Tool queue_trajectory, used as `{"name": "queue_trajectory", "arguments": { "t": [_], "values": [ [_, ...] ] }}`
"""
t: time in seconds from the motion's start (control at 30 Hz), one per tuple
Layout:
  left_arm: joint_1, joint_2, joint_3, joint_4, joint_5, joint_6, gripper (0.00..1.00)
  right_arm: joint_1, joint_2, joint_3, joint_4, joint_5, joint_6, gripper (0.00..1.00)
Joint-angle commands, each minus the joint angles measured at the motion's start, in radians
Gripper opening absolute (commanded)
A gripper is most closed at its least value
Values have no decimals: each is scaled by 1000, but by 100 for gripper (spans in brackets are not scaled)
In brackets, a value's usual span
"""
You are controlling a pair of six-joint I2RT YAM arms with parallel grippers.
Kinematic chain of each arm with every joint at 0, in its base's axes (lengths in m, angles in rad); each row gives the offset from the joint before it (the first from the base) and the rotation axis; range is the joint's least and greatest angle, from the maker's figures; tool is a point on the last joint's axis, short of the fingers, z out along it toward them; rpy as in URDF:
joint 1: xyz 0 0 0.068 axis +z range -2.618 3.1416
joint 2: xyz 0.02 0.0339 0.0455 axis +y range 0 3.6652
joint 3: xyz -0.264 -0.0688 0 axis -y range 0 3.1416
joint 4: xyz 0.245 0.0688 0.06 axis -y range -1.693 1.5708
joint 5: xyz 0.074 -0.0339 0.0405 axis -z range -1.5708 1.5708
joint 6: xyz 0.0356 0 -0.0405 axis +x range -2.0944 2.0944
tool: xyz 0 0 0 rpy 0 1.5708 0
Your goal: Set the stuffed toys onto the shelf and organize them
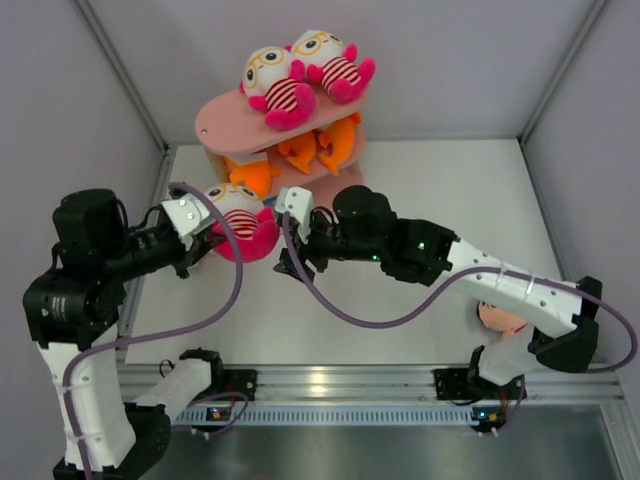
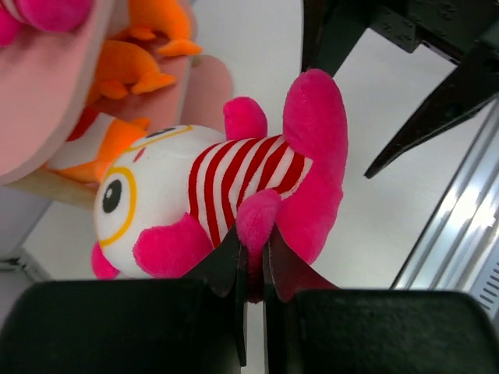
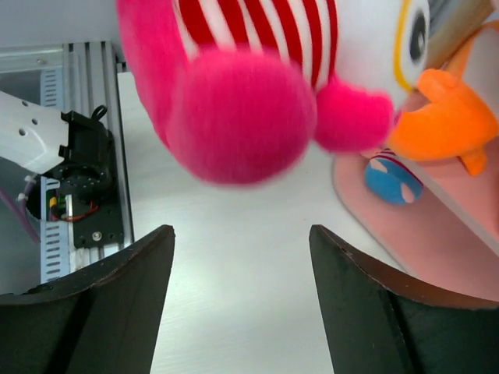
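A white-faced doll (image 1: 243, 222) with yellow glasses and a red-striped body hangs in front of the pink shelf (image 1: 225, 122). My left gripper (image 1: 208, 240) is shut on one of its pink limbs (image 2: 256, 226). The same doll (image 3: 234, 93) fills the top of the right wrist view. Just right of the doll, my right gripper (image 1: 288, 250) stands open with nothing between its fingers (image 3: 125, 273). Two more white-faced dolls (image 1: 285, 85) lie on the shelf's top board. Orange sharks (image 1: 300, 150) sit on the middle board.
A peach-faced toy (image 1: 500, 318) lies on the table at the right, partly hidden under my right arm. A blue-and-striped toy part (image 3: 390, 179) rests on the shelf's bottom board (image 3: 444, 234). Grey walls close in the table on three sides.
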Motion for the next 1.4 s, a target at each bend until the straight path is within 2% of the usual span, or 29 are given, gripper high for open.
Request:
{"name": "queue_trajectory", "arguments": {
  "t": [0.0, 0.03, 0.13, 0.27, 0.47, 0.6, 0.8, 1.13, 1.37],
  "values": [
    [-2, -19, 143, 69, -174, -113, 0, 7, -97, -38, 69, 85, -13, 71],
    [-2, -11, 201, 78, -215, -127, 0, 4, -117, -60, 69, 96, -15, 72],
    [-2, -6, 229, 194, -392, -171, 0, -5, -150, -94, 64, 125, -18, 72],
    [-2, 66, 260, 308, -484, -166, 0, -18, -186, -130, 66, 138, -21, 73],
    [-2, 244, 327, 411, -282, -78, 0, -24, -232, -180, 68, 185, -31, 73],
    [-2, 371, 377, 435, -240, -18, 0, -27, -259, -204, 71, 205, -33, 74],
    [-2, 419, 296, 495, -214, 75, 0, -29, -269, -213, 57, 213, -42, 74],
    [1, 465, 190, 494, -131, 190, 0, -30, -244, -227, 71, 213, -51, 74],
    [23, 489, 179, 494, -121, 243, 0, -33, -233, -221, 74, 200, -54, 75]
  ]
}}
